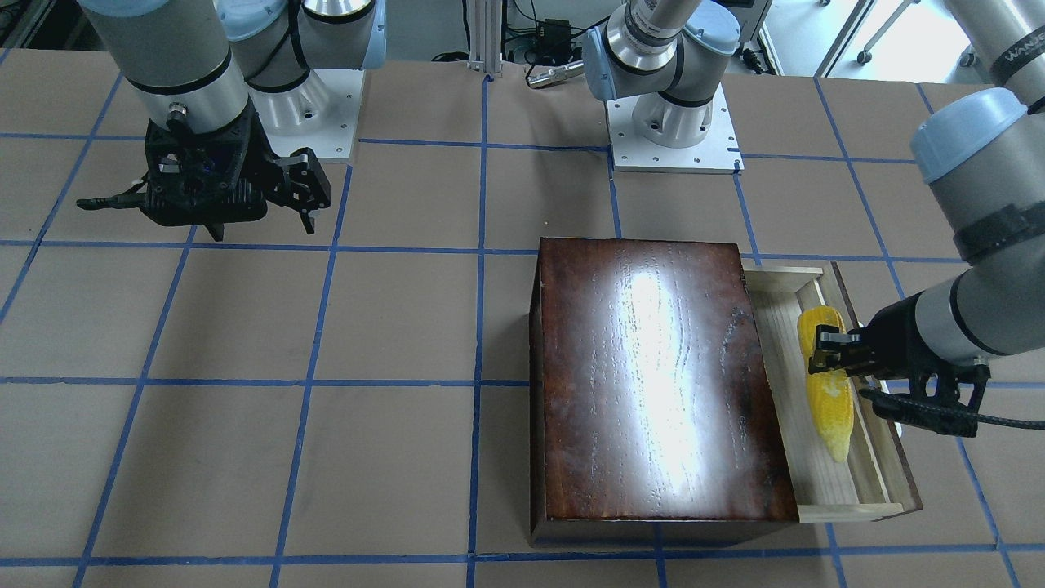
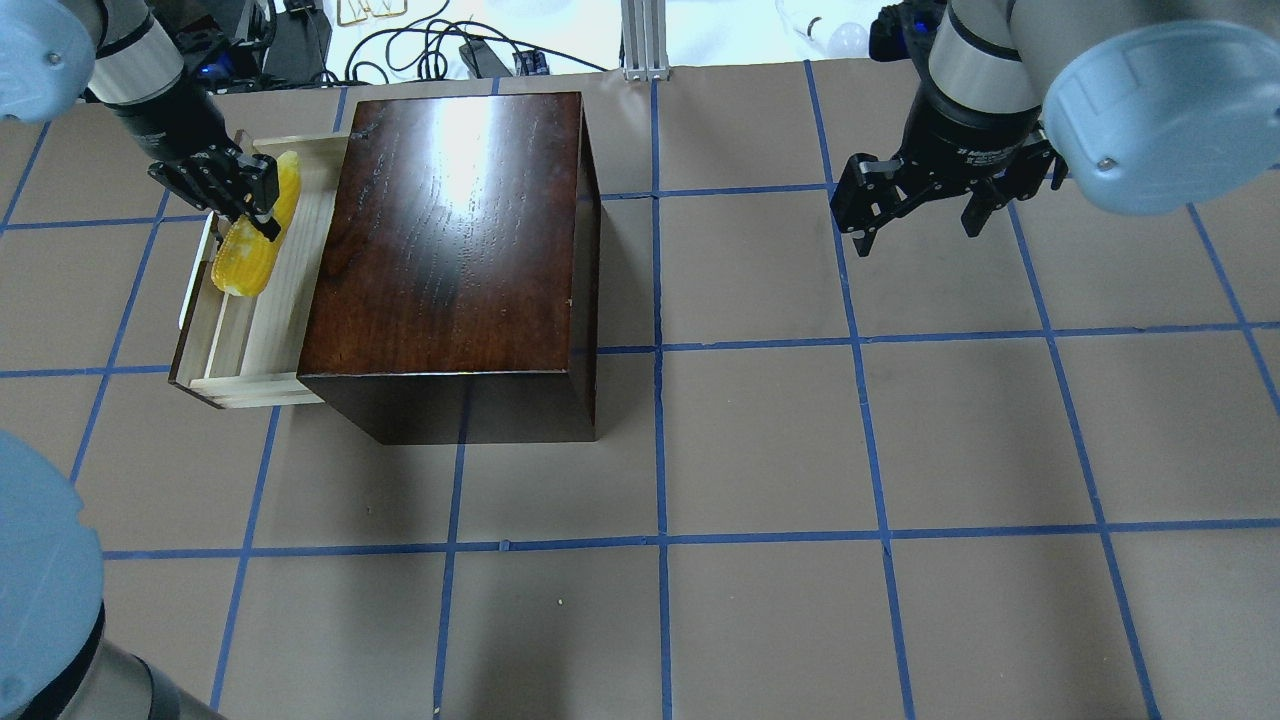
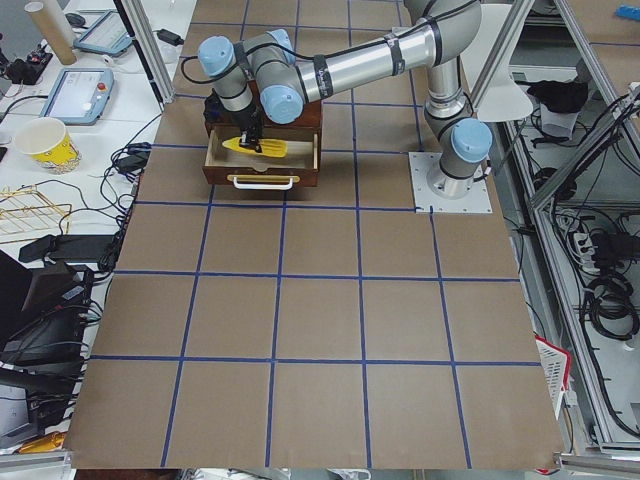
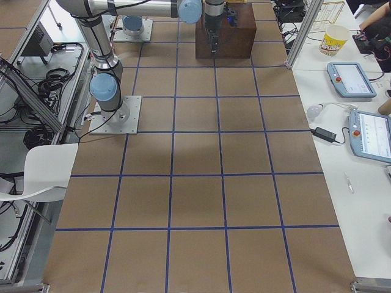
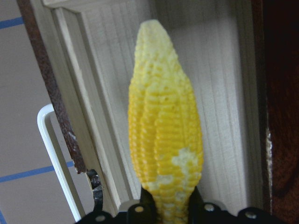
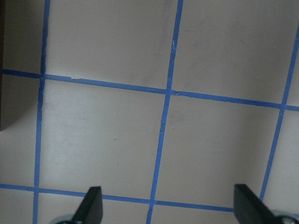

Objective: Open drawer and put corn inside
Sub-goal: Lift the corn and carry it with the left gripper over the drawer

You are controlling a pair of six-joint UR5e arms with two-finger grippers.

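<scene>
A brown paper tabletop (image 1: 326, 408) is marked with a blue tape grid. Right of centre in the front-facing view sits a glossy dark-brown wooden box (image 1: 653, 376). Its drawer (image 1: 849, 513) is pulled out toward the frame's right edge, and the pale wood floor is exposed. The opening step looks done.

The left gripper (image 1: 820, 351) reaches in from the right edge of that view. Its jaws are clenched around the thick end of the corn (image 1: 829, 400). The yellow ear hangs lengthwise over the drawer, inside its walls, with the pointed tip toward the bottom of the frame. The left wrist view shows the ear against the drawer's pale floor, with the white loop handle (image 5: 56, 158) at the lower left. Whether the corn rests on the floor or hangs just above it cannot be told.

The right gripper (image 2: 918, 225) hovers at the upper right of the overhead view, well away from the box. Its jaws are spread wide and hold nothing — only bare grid shows beneath them in the right wrist view.

By this reading the task is nearly finished. What remains is to let go of the corn so it lies in the drawer, and to lift the left arm clear.
</scene>
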